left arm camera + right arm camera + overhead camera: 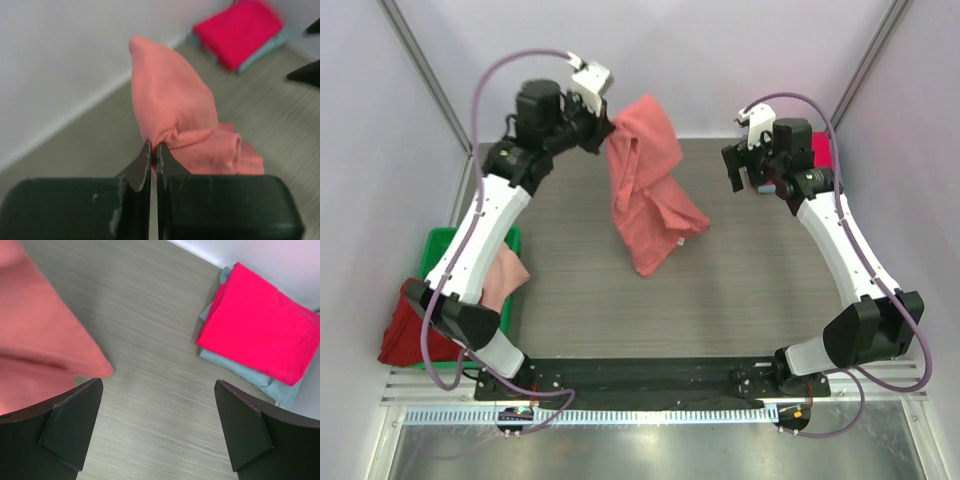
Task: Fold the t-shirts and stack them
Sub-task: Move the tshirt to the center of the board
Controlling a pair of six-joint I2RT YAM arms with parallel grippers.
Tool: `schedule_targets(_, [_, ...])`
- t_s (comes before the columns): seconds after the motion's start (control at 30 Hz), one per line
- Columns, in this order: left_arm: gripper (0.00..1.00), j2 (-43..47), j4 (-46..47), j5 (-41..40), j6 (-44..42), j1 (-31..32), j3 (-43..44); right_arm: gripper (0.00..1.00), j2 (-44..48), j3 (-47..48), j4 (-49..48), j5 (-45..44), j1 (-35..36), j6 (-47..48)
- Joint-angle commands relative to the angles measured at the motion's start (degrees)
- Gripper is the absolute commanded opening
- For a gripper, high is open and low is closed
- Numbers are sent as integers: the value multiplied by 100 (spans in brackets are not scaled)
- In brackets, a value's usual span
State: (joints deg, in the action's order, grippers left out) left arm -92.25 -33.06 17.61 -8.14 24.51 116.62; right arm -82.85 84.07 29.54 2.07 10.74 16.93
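My left gripper [604, 133] is shut on the salmon-coral t-shirt [648, 185] and holds it up at the table's far middle; its lower part hangs down toward the table. In the left wrist view the cloth [175, 110] bunches between the shut fingertips [153, 150]. My right gripper [737, 168] is open and empty, raised at the far right; its wrist view [157, 395] shows the salmon shirt's edge [40, 345] at left. A folded magenta shirt [260, 325] lies on a folded grey-blue one [265, 382] at the far right corner [821, 150].
A green bin [445, 242] stands at the left table edge, with a pale pink shirt [503, 277] and a dark red shirt [405, 335] draped over it. White walls enclose the table on three sides.
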Motion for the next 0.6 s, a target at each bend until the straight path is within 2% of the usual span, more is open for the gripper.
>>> schedule_targets(0.0, [0,31,762,-1380,1211,-243,-1765,99,339,-364,-45,407,7,503])
schedule_targets(0.03, [0,-3,801,-1591,1610,-428,-2035,98,348,-426,16,722,7,626])
schedule_targets(0.07, [0,-126,731,-1611,1979,-856,-2290,97,322,-479,217,882,15,741])
schedule_targets(0.13, [0,-206,520,-1471,2665,-1210,-2982,92,165,-637,385,997,7,882])
schedule_targets(0.17, [4,-180,555,-1462,2651,-1316,-3248,91,94,-707,395,998,15,891])
schedule_targets(0.23, [25,-31,538,-1663,2424,-1449,-3810,88,-151,-901,403,1172,16,944])
schedule_targets(0.27, [41,5,485,-1707,2379,-1467,-3900,87,-257,-936,403,1252,16,944])
schedule_targets(0.37, [59,66,248,-1866,2238,-1581,-4067,81,-757,-946,316,1576,7,1014])
schedule_targets(0.5, [60,172,247,-1893,2080,-1590,-4130,71,-1363,-691,53,1903,94,1452])
schedule_targets(0.57, [61,198,265,-1892,2019,-1590,-4130,70,-1523,-673,-193,1877,269,2230])
